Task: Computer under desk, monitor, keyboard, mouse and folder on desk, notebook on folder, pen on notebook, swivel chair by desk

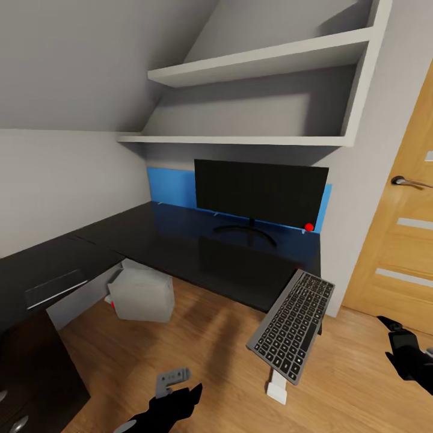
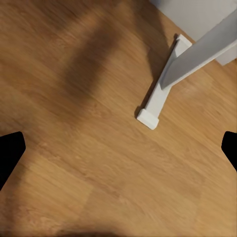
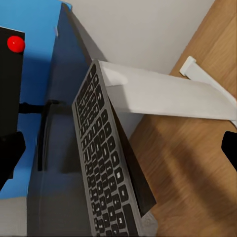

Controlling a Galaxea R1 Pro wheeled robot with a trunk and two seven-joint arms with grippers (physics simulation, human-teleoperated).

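1. Head view, far left: black L-shaped desk point(image 1: 180, 240) runs along the wall, its drawer block down in the near left corner. Glossy dark surface, blue wall panel point(image 1: 171, 187) behind it.
2. Under the desk, on the wood floor point(image 1: 216, 337): pale boxy computer point(image 1: 143, 294), small red light low at its left corner.
3. Bottom centre: left gripper point(image 1: 172, 380) hanging over bare floor, holding nothing. Left wrist view has both black fingers point(image 2: 11, 153) at the picture's edges, wide apart, with the white desk leg point(image 2: 159, 94) on the floor ahead.
4. Middle of the desk, toward the back: monitor point(image 1: 260, 193) standing upright on its thin curved foot, red dot at the lower right corner. White wall shelves point(image 1: 258, 60) above.
5. Right end of the desk: keyboard point(image 1: 293, 325) lying across the desk's front corner, far end over the desktop, near end hanging out over the floor, just above the white leg's foot. Right wrist view shows it jutting past the desk edge too point(image 3: 106, 163), keys facing up.
6. Far right, low: right gripper point(image 1: 402, 344), clear of the keyboard, empty. Fingers point(image 3: 10, 155) spread apart in the right wrist view.
7. Right edge: wooden door point(image 1: 403, 228) with a metal handle.
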